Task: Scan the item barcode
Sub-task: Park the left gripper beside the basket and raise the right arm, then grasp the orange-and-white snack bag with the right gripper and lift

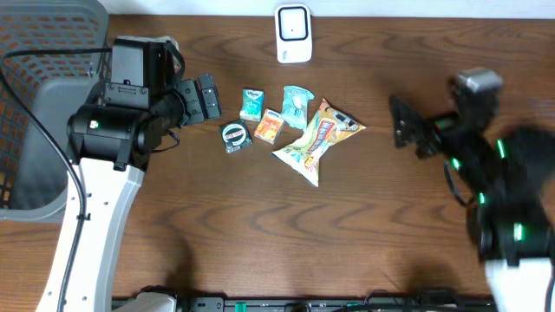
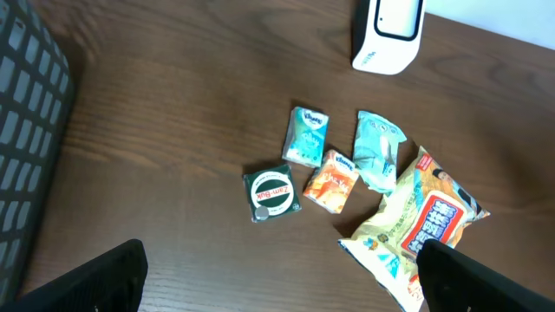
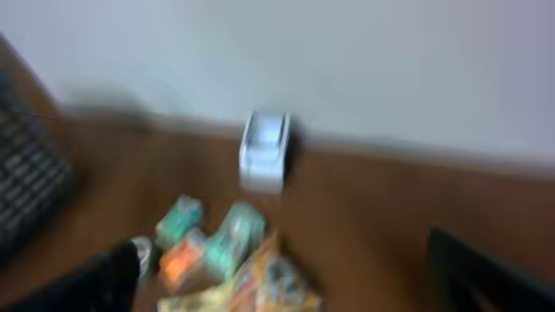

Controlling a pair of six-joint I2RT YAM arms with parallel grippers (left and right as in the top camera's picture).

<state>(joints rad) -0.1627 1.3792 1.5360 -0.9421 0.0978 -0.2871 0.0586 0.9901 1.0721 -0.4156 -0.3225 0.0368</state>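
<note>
left gripper (image 1: pixel 208 98) hangs centre left in the overhead view, jaws spread wide, nothing between them. right gripper (image 1: pixel 404 121) sits centre right, blurred, jaws spread too and empty. mid-frame between them, the items lie clustered on the table (image 1: pixel 260 225): snack bag (image 1: pixel 317 139), tall teal packet (image 1: pixel 296 106), small teal packet (image 1: pixel 251 104), orange packet (image 1: pixel 270 126), green tin (image 1: pixel 234 136). white scanner (image 1: pixel 293 33) stands top centre, apart from them. grey basket (image 1: pixel 35 87) fills the upper left.

left arm (image 1: pixel 100 186), scanner's (image 1: pixel 293 33) left: white link, chunky black joints, black cable (image 1: pixel 61 52) | right arm (image 1: pixel 499 204), scanner's right: black, green lights (image 1: pixel 453 163)
</note>
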